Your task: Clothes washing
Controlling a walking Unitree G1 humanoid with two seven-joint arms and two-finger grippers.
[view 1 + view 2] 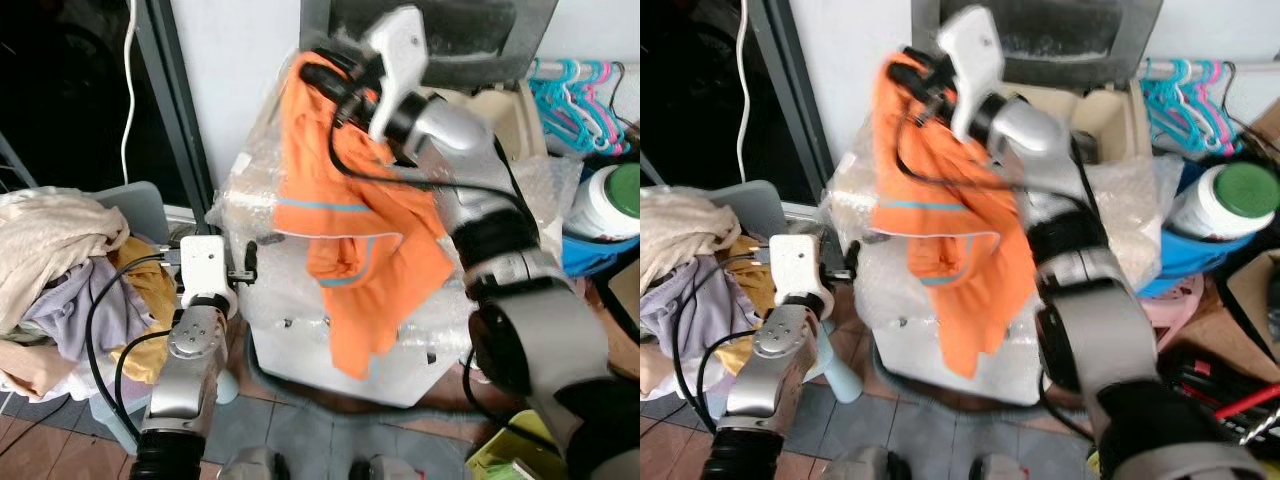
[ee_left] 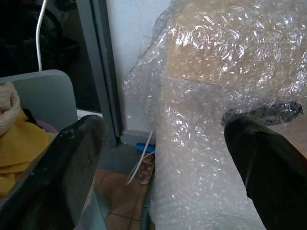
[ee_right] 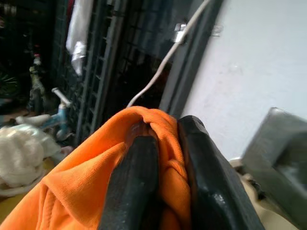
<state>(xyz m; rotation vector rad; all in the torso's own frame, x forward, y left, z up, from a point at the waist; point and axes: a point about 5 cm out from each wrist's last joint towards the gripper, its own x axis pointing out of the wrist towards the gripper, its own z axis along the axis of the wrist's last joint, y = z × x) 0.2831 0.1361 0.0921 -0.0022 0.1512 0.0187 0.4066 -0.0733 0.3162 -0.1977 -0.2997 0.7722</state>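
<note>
orange shirt (image 1: pixel 350 240) hangs pinched in the right tool (image 3: pixel 165 179); left tool (image 2: pixel 163 158) gapes wide, holding nothing.

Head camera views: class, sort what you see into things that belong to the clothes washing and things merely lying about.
Belongs to the job:
orange garment, pinched in the right claw
bubble-wrapped washer
laundry pile

Lying about:
turquoise hangers
green-lidded jar
white cable

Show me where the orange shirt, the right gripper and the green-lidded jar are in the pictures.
orange shirt (image 1: pixel 345 225): left eye view, on its hanging middle.
right gripper (image 3: pixel 163 158): right wrist view, between fingertips pinching the fabric.
green-lidded jar (image 1: pixel 1223 200): right eye view, on its white body.
</note>
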